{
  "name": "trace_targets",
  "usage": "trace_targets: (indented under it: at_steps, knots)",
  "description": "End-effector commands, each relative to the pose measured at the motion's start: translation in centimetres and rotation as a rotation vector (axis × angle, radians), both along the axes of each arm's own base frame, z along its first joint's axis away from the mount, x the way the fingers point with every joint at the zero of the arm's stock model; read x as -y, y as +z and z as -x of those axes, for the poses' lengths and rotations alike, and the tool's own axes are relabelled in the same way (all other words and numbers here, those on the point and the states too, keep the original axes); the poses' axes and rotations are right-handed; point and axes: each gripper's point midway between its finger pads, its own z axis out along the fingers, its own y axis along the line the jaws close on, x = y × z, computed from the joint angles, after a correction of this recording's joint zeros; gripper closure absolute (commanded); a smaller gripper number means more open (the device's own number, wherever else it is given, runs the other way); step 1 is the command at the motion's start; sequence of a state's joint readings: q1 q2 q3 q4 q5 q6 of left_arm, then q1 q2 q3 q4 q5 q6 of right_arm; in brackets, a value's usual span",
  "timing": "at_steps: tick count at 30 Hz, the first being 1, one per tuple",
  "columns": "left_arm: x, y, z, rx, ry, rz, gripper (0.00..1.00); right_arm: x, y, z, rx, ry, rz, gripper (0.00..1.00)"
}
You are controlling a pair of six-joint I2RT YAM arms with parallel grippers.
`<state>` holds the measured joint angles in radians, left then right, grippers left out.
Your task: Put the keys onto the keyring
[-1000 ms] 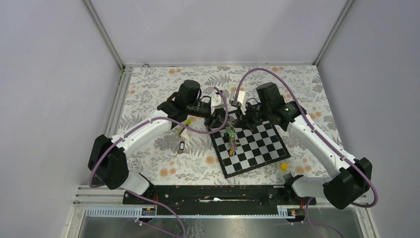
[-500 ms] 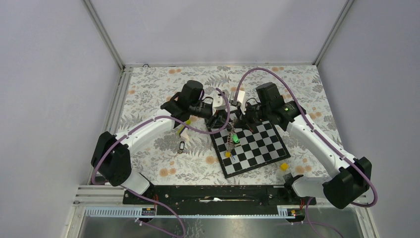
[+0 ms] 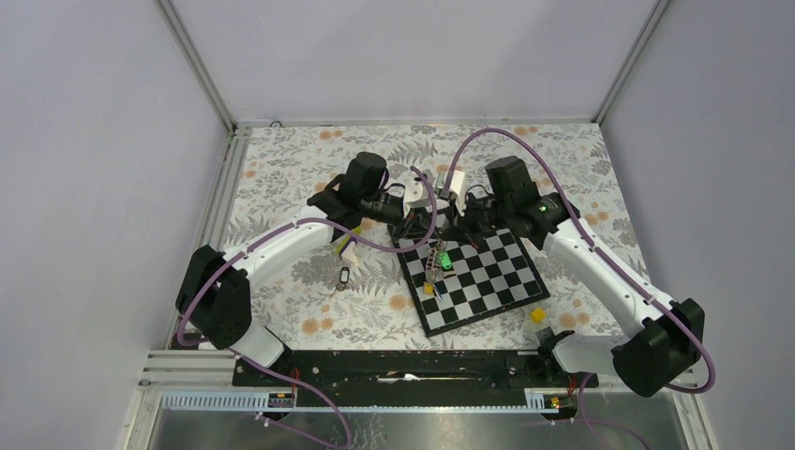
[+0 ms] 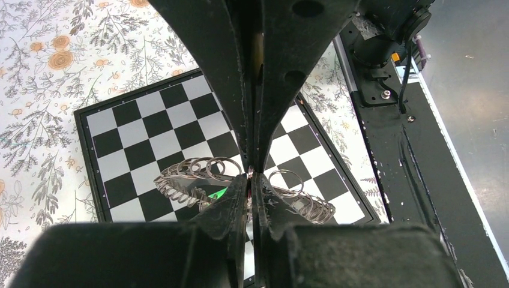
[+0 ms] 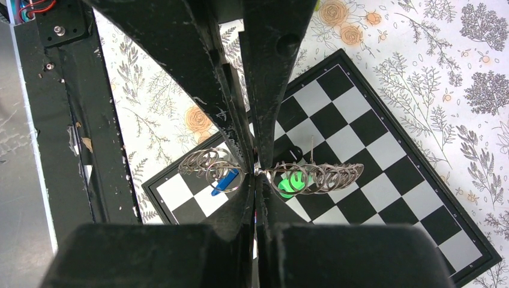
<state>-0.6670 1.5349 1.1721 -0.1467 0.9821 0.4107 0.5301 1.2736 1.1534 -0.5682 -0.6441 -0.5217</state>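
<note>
The keyring [image 3: 435, 264] hangs above the chessboard [image 3: 487, 281], held between both grippers. My left gripper [image 3: 424, 225] is shut on its rim; in the left wrist view [image 4: 251, 175] the coils [image 4: 198, 174] spread to both sides of the jaws. My right gripper [image 3: 444, 225] is also shut on the ring [image 5: 324, 175], as the right wrist view [image 5: 257, 171] shows. A green key [image 3: 446, 260] [image 5: 292, 182], a blue key [image 5: 225, 181] and a yellow key [image 3: 428, 289] hang at the ring. The black key [image 3: 344, 277] lies on the flowered cloth, left of the board.
A lime-and-white wedge [image 3: 349, 246] lies under the left forearm, near the black key. A small yellow block [image 3: 537, 315] sits off the board's near right corner. The black base rail [image 3: 403, 364] runs along the near edge.
The left arm has shifted slightly to the right. The hanging ring has turned, so the green key now shows on its right side. The left gripper has closed on it; the right has stayed shut.
</note>
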Motion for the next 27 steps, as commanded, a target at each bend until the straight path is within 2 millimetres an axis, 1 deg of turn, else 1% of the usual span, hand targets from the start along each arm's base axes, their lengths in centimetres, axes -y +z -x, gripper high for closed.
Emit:
trace_targets:
  at_steps: [1, 4, 5, 6, 10, 12, 14, 15, 17, 18, 19, 20, 22, 27]
  knots:
    - [0.6, 2.2, 0.3, 0.058, -0.047, 0.072, 0.94, -0.5, 1.8, 0.0, 0.072, 0.011, -0.056, 1.0]
    - [0.5, 2.6, 0.6, 0.053, -0.054, 0.081, 1.0, -0.3, 1.8, 0.0, 0.08, 0.001, -0.054, 1.0]
    - [0.4, 2.9, 0.7, 0.045, -0.056, 0.087, 1.0, -0.1, 1.9, -0.2, 0.083, -0.007, -0.058, 1.0]
    - [0.2, 3.1, 0.8, 0.034, -0.056, 0.096, 1.0, 0.1, 2.1, -0.3, 0.089, -0.016, -0.065, 0.97]
    - [-0.4, 4.8, 0.9, -0.018, -0.047, 0.143, 1.0, 1.0, 3.2, -0.6, 0.083, -0.052, -0.149, 0.77]
    - [-0.6, 5.6, 1.0, -0.045, -0.047, 0.163, 1.0, 1.2, 4.4, -0.4, 0.087, -0.049, -0.205, 0.7]
    - [-0.7, 6.5, 1.3, -0.068, -0.056, 0.194, 1.0, 1.2, 5.4, 0.0, 0.088, -0.028, -0.247, 0.59]
    - [-0.7, 6.8, 1.5, -0.088, -0.064, 0.208, 1.0, 1.2, 5.7, 0.3, 0.088, -0.017, -0.263, 0.56]
    - [-0.8, 7.2, 2.0, -0.129, -0.073, 0.238, 1.0, 1.0, 6.2, 0.7, 0.08, 0.009, -0.294, 0.55]
    - [-0.9, 7.1, 2.5, -0.178, -0.074, 0.248, 1.0, 0.9, 6.3, 0.8, 0.074, 0.016, -0.305, 0.55]
    - [-0.9, 7.5, 2.6, -0.164, -0.083, 0.275, 1.0, 0.8, 6.5, 1.0, 0.069, 0.027, -0.316, 0.55]
    - [-1.0, 7.4, 3.0, -0.204, -0.081, 0.29, 1.0, 0.7, 6.7, 1.2, 0.063, 0.038, -0.326, 0.55]
    - [-1.2, 7.6, 3.3, -0.221, -0.076, 0.332, 1.0, 0.5, 6.9, 1.6, 0.052, 0.061, -0.345, 0.55]
    - [-1.1, 7.8, 3.1, -0.239, -0.054, 0.358, 1.0, 0.3, 6.5, 1.9, 0.035, 0.08, -0.354, 0.56]
